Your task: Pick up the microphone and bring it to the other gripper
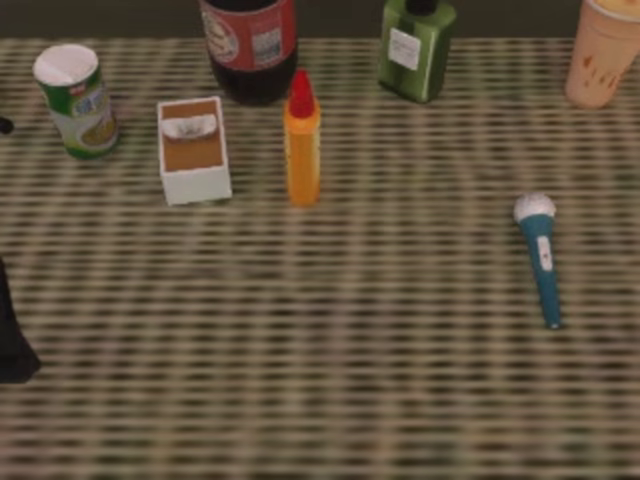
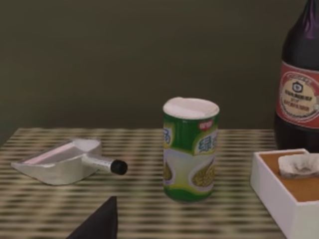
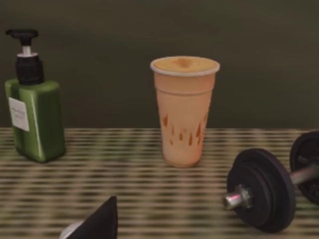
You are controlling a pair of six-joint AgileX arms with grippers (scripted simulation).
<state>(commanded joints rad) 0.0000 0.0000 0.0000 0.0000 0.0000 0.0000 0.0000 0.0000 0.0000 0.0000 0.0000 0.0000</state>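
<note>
The microphone [image 1: 540, 258] lies flat on the right side of the table, with its white head toward the back and its teal handle toward the front. No gripper touches it. My left gripper [image 1: 12, 345] is parked at the table's left edge; in the left wrist view one black finger [image 2: 99, 223] shows, with nothing against its inner face. My right arm is out of the top view. In the right wrist view one black finger [image 3: 102, 221] shows with free room beside it. A rounded white bit [image 3: 72, 230] behind that finger looks like the microphone's head.
Along the back stand a green can [image 1: 78, 100], a white box [image 1: 193, 150], a dark bottle [image 1: 250, 45], a yellow bottle with a red cap [image 1: 302, 140], a green pump bottle [image 1: 415, 48] and an orange cup [image 1: 603, 55]. A dumbbell [image 3: 269, 186] and a white scoop [image 2: 65, 160] lie near the edges.
</note>
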